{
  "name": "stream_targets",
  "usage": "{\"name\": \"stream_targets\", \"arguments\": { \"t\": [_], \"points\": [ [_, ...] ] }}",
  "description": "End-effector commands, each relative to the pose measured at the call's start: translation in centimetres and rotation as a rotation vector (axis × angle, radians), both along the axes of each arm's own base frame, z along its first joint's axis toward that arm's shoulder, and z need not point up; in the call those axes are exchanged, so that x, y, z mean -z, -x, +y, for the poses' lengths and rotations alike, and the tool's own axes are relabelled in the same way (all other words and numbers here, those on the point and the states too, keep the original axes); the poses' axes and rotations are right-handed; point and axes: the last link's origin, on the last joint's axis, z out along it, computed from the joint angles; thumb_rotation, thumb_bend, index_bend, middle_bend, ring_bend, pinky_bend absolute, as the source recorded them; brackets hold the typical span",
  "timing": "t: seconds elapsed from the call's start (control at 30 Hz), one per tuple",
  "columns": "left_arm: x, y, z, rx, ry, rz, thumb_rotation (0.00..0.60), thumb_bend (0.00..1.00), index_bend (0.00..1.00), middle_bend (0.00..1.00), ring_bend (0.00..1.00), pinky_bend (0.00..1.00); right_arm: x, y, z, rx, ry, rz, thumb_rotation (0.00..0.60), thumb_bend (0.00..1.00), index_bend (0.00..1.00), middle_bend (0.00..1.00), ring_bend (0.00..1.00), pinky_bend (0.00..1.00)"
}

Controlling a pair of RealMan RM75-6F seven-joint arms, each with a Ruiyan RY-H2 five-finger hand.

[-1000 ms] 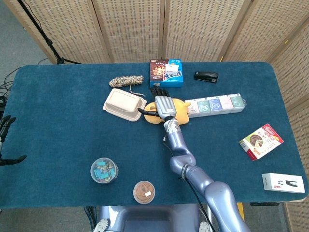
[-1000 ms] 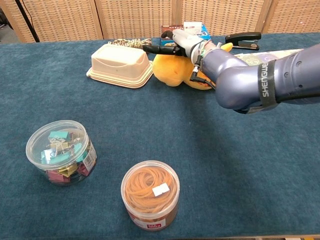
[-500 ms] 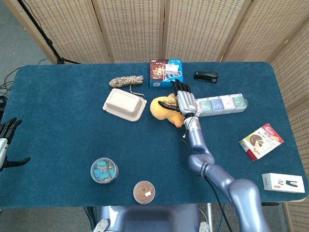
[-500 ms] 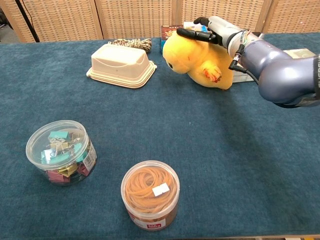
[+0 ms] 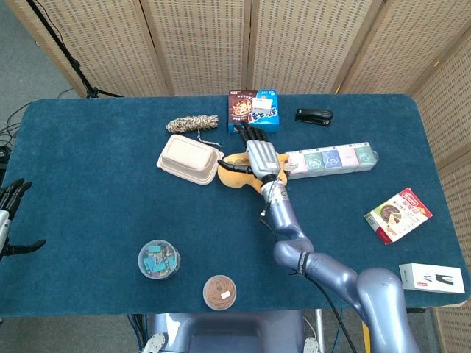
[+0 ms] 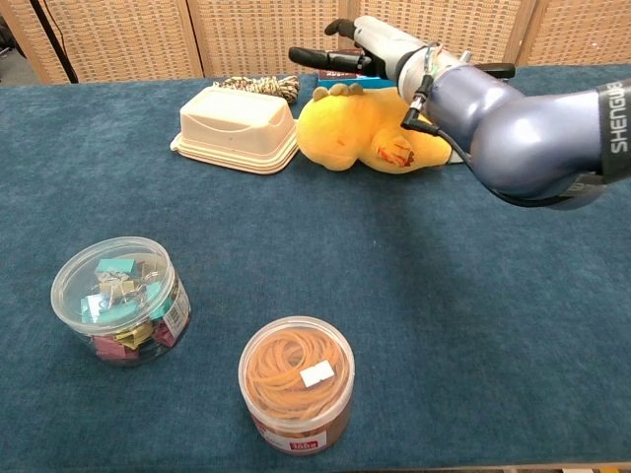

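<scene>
Yellow plush toy (image 6: 355,133) lies just under the right hand (image 6: 367,49), whose spread fingers hold nothing.

The right hand (image 5: 260,157) hovered spread over the yellow plush toy (image 5: 237,176), the beige clamshell box (image 5: 189,159) just left of it.

Right hand (image 6: 380,47) hovered over the plush duck (image 6: 365,133).

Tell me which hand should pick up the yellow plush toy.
Right. The right hand hovers open just above the yellow plush toy, while the left hand hovers over the table's far left edge.
</scene>
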Motion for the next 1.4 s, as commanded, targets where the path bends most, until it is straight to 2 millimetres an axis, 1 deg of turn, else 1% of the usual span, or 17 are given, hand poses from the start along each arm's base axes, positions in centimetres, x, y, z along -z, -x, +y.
{"name": "stream_targets", "arguments": {
  "t": [0.03, 0.27, 0.37, 0.5, 0.67, 0.83, 0.97, 1.07, 1.23, 1.4],
  "points": [
    [-0.2, 0.2, 0.1, -0.003, -0.004, -0.005, 0.6, 0.0, 0.0, 0.0, 0.0, 0.0, 1.3, -1.7, 0.2, -0.025, -0.012, 0.019, 0.1, 0.0, 0.0, 0.0, 0.0, 0.0],
    [-0.1, 0.3, 0.4, -0.01, 0.007, -0.003, 0.6, 0.0, 0.0, 0.0, 0.0, 0.0, 3.7, -4.4, 0.6, -0.078, -0.029, 0.074, 0.1, 0.0, 0.0, 0.0, 0.0, 0.0],
    [0.1, 0.3, 0.7, -0.016, 0.015, 0.003, 0.6, 0.0, 0.0, 0.0, 0.0, 0.0, 4.7, -4.8, 0.7, -0.077, -0.039, 0.094, 0.1, 0.0, 0.0, 0.0, 0.0, 0.0],
    [0.3, 0.2, 0.9, -0.02, 0.019, 0.011, 0.6, 0.0, 0.0, 0.0, 0.0, 0.0, 6.0, -4.4, 0.9, -0.05, -0.07, 0.111, 0.101, 0.0, 0.0, 0.0, 0.0, 0.0],
    [0.3, 0.2, 0.9, -0.022, 0.017, 0.011, 0.6, 0.0, 0.0, 0.0, 0.0, 0.0, 6.1, -2.9, 0.4, -0.019, -0.073, 0.145, 0.101, 0.0, 0.0, 0.0, 0.0, 0.0],
    [0.1, 0.3, 0.9, -0.026, 0.007, 0.006, 0.6, 0.0, 0.0, 0.0, 0.0, 0.0, 5.2, -1.1, -0.1, -0.003, -0.054, 0.145, 0.1, 0.0, 0.0, 0.0, 0.0, 0.0],
    [0.2, 0.3, 0.8, -0.023, 0.012, 0.011, 0.6, 0.0, 0.0, 0.0, 0.0, 0.0, 4.4, 0.6, -0.3, 0.018, -0.046, 0.106, 0.101, 0.0, 0.0, 0.0, 0.0, 0.0],
    [0.4, 0.2, 0.7, -0.018, 0.017, 0.017, 0.6, 0.0, 0.0, 0.0, 0.0, 0.0, 3.5, 2.1, -0.5, 0.042, -0.041, 0.071, 0.101, 0.0, 0.0, 0.0, 0.0, 0.0],
    [0.8, 0.0, 0.6, -0.015, 0.023, 0.03, 0.6, 0.0, 0.0, 0.0, 0.0, 0.0, 1.4, 5.2, -0.9, 0.088, -0.01, 0.036, 0.102, 0.0, 0.0, 0.0, 0.0, 0.0],
    [1.1, -0.2, 0.7, -0.014, 0.027, 0.04, 0.6, 0.0, 0.0, 0.0, 0.0, 0.0, -0.3, 7.4, -0.7, 0.103, 0.01, 0.016, 0.1, 0.0, 0.0, 0.0, 0.0, 0.0]
  ]
}}
